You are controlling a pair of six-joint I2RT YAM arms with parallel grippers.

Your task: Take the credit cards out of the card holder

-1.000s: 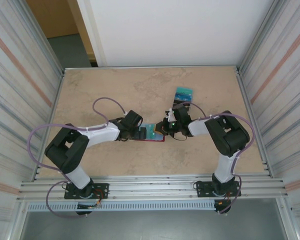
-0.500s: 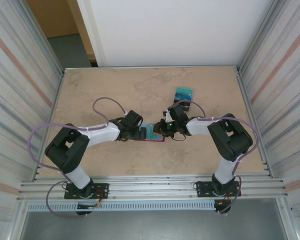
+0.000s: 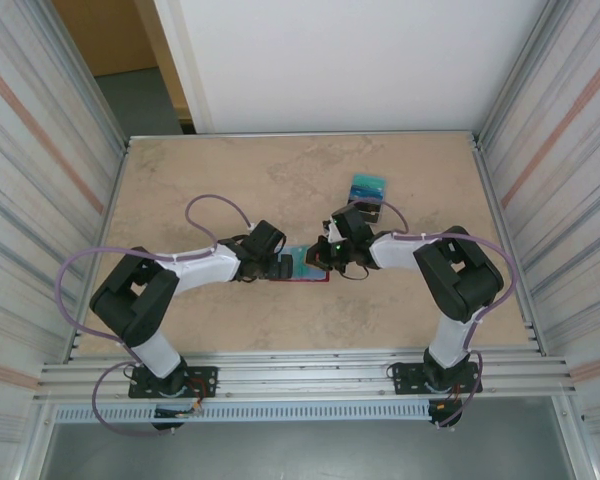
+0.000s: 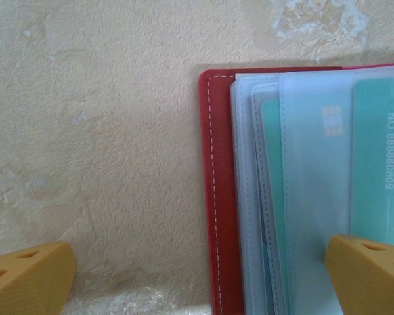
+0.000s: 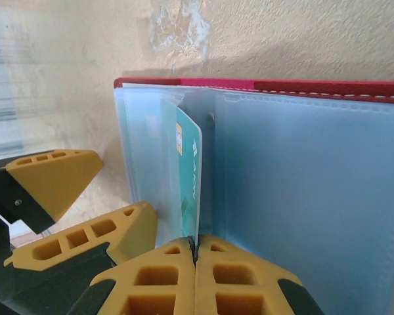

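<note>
We find the card holder (image 3: pixel 305 270) lying open on the table (image 3: pixel 210 180) between the two arms, red cover down and clear pockets (image 5: pixel 302 197) fanned upward. The left gripper (image 4: pixel 197 279) is spread wide at the holder's edge with one finger (image 4: pixel 368 275) over the pockets, which we judge braces the holder. The right gripper (image 5: pixel 196 256), pressed together, pinches the edge of a teal card (image 5: pixel 189 170) standing between two pocket leaves. A second teal card (image 4: pixel 270 164) shows behind a pocket, so the holder is not yet emptied, while two loose cards (image 3: pixel 367 188) lie together beyond the holder.
</note>
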